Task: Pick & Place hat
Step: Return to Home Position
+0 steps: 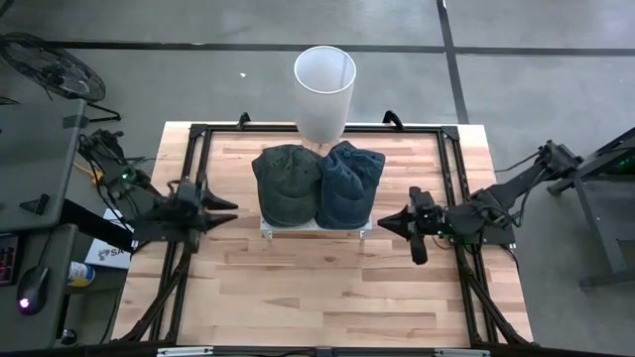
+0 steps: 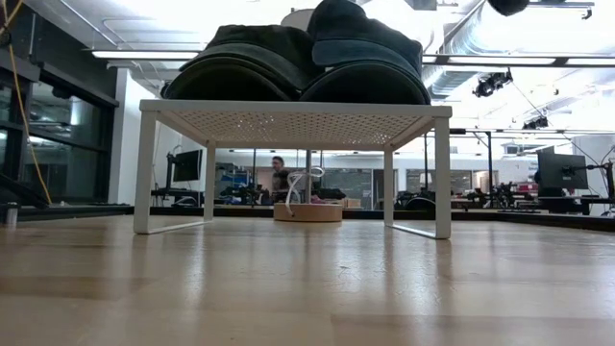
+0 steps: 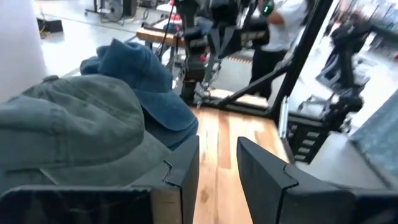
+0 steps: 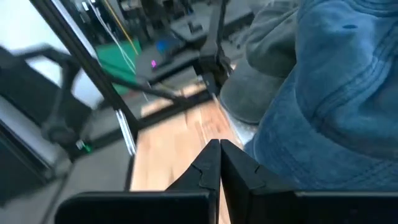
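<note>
Two hats lie side by side, crowns up, on a low white rack at the table's middle. The grey-green cap is on the left, the blue cap on the right. My left gripper hovers left of the rack, pointing at the grey-green cap. Its fingers stand open with nothing between them. My right gripper hovers right of the rack's near corner, pointing at the blue cap. Its fingers are shut on nothing. In the low view both caps sit on the rack's perforated top.
A tall white cylinder stands at the table's far edge behind the rack. A black frame runs around the tabletop. Bare wood stretches from the rack to the near edge. A person stands in the room beyond.
</note>
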{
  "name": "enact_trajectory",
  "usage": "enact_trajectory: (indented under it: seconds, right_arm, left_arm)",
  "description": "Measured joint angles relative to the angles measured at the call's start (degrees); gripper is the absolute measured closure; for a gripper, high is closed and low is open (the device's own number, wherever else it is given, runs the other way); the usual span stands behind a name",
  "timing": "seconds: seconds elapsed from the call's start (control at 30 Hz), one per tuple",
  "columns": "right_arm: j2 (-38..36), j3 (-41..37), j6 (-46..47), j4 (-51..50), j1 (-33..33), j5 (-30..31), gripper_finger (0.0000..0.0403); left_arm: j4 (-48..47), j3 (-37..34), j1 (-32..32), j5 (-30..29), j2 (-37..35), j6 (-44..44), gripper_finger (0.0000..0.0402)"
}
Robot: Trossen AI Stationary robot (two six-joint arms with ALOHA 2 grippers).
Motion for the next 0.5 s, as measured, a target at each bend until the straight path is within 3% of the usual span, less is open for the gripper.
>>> enact_trajectory:
  seconds: [0.23, 0.5]
  right_arm:
    - [-1.9, -14.4, 0.0, 22.1, -0.3, 0.6, 0.0402]
    - [-1.9, -24.1, -0.8, 37.3, -2.2, 1.9, 0.0402]
  left_arm:
    - [10.7, -12.3, 0.0, 1.9, -8.5, -0.9, 0.0296]
    - [38.6, -31.8, 0.0, 4.7, -14.1, 0.2, 0.0296]
